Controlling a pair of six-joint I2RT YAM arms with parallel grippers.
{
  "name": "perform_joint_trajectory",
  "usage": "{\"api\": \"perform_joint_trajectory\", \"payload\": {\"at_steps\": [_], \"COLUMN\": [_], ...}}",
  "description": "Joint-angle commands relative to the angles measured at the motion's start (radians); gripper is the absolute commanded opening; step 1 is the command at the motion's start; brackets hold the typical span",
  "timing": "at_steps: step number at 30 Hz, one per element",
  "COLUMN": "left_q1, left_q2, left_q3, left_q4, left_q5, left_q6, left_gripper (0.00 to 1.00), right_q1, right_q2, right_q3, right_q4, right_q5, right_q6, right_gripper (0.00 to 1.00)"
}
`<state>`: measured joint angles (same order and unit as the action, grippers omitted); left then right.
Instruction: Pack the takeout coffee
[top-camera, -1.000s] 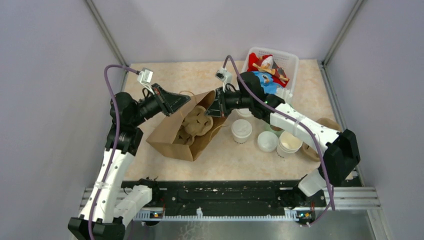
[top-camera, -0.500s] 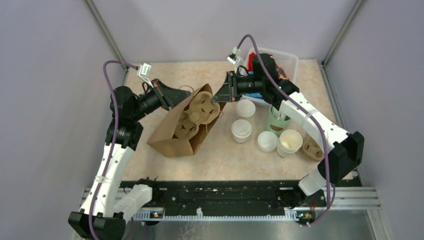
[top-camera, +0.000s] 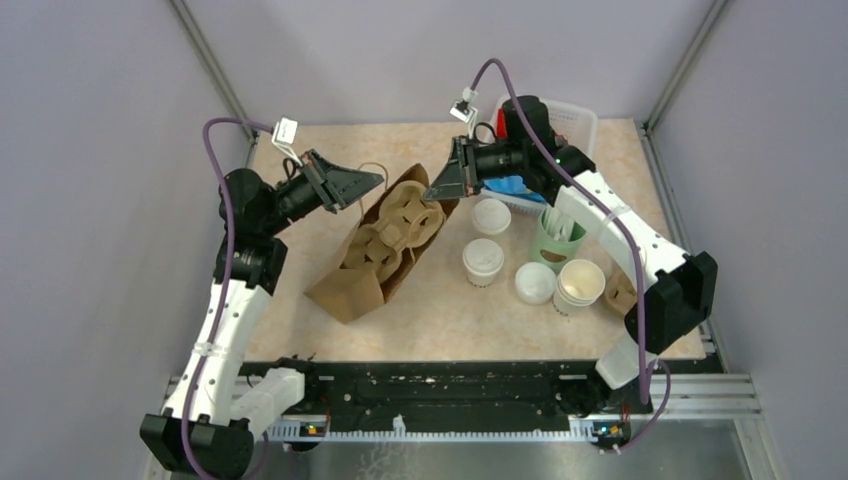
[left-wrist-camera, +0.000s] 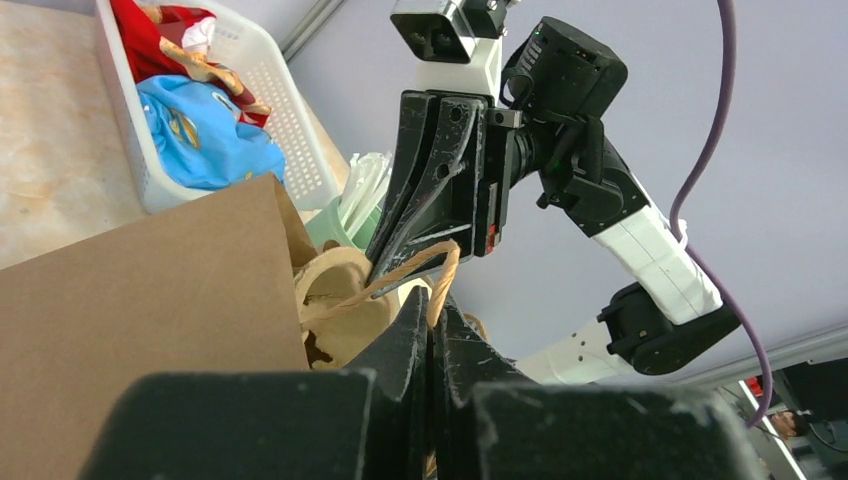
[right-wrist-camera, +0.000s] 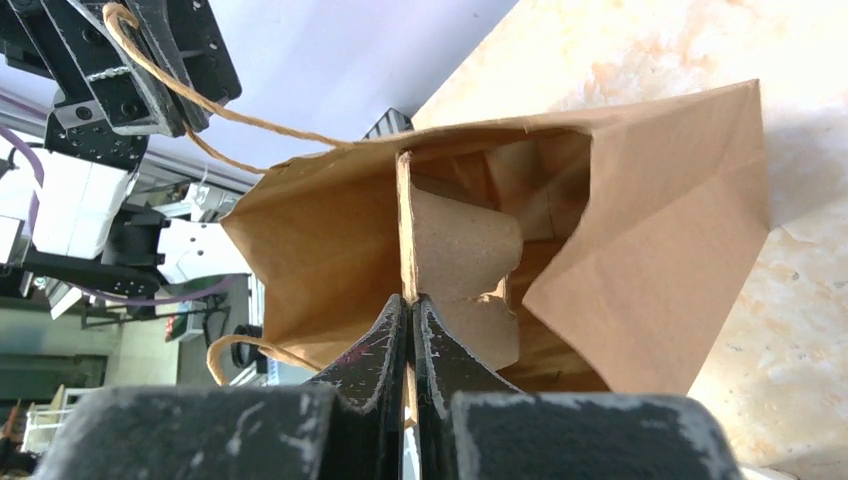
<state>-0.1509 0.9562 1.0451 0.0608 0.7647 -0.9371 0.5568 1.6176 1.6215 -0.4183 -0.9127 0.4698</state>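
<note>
Two arms are working on one paper bag (top-camera: 372, 262), and its posture is changing. A second ago it was already upright but tilted, left of the table's (top-camera: 450, 325) centre. Now its mouth is rising and swinging toward the far edge, while its base is dragging on the surface nearer the front edge. The left gripper (top-camera: 376, 181) is pinching the bag's twine handle (left-wrist-camera: 441, 272), with its fingers fully closed on the cord. The right gripper (top-camera: 434, 194) is clamping a thin brown edge at the mouth. In the right wrist view that edge appears to be a wall of the pulp cup carrier (top-camera: 393, 228) sitting inside. The carrier is riding up with the bag and is showing through the open mouth. The right arm is also lifting away from the cups it was covering a second ago. The takeout coffee (top-camera: 483, 262), a lidded white cup, is standing untouched on the surface just right of the bag, toward the centre. Its lettering is not legible from above. A second lidded cup (top-camera: 491, 216) is standing behind it, toward the far edge. In my judgement the bag is being held upright and open for loading, and the coffee is not yet being packed, since both grippers are occupied.
</note>
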Motion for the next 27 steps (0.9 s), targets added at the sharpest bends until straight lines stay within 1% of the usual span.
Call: {"api": "perform_joint_trajectory", "payload": {"at_steps": [1,7,11,15,22,23,24,25,26,27], "left_q1": [0.007,0.007,0.007,0.007,0.007,0.007,0.007,0.007,0.007,0.007], "left_q2": [-0.003,-0.009,-0.006,-0.006,0.000,-0.001,-0.002,-0.004,-0.004,-0.001], "left_q3": [-0.013,-0.046,-0.039,-0.038,-0.036,-0.035,-0.035,-0.032,-0.026,-0.018], "left_q4": [0.105,0.129,0.124,0.119,0.123,0.120,0.110,0.090,0.046,0.016], "left_q5": [0.056,0.071,0.071,0.076,0.079,0.075,0.068,0.053,0.038,0.030], "left_q6": [-0.029,-0.047,-0.039,-0.033,-0.034,-0.032,-0.024,-0.011,0.007,0.024], "left_gripper": [0.00,0.00,0.00,0.00,0.00,0.00,0.00,0.00,0.00,0.00], "right_q1": [0.023,0.024,0.021,0.021,0.022,0.021,0.021,0.021,0.021,0.021], "right_q2": [0.023,0.090,0.096,0.081,0.095,0.097,0.100,0.106,0.108,0.101], "right_q3": [0.042,0.072,0.058,0.035,0.047,0.051,0.064,0.107,0.178,0.213], "right_q4": [0.040,0.056,0.055,0.087,0.103,0.096,0.061,-0.028,-0.162,-0.219], "right_q5": [0.006,-0.033,-0.066,-0.066,-0.045,-0.022,0.023,0.094,0.174,0.229], "right_q6": [-0.035,-0.015,-0.014,-0.009,-0.007,-0.014,-0.032,-0.083,-0.140,-0.154], "right_gripper": [0.01,0.01,0.02,0.02,0.05,0.09,0.21,0.35,0.52,0.58]}}
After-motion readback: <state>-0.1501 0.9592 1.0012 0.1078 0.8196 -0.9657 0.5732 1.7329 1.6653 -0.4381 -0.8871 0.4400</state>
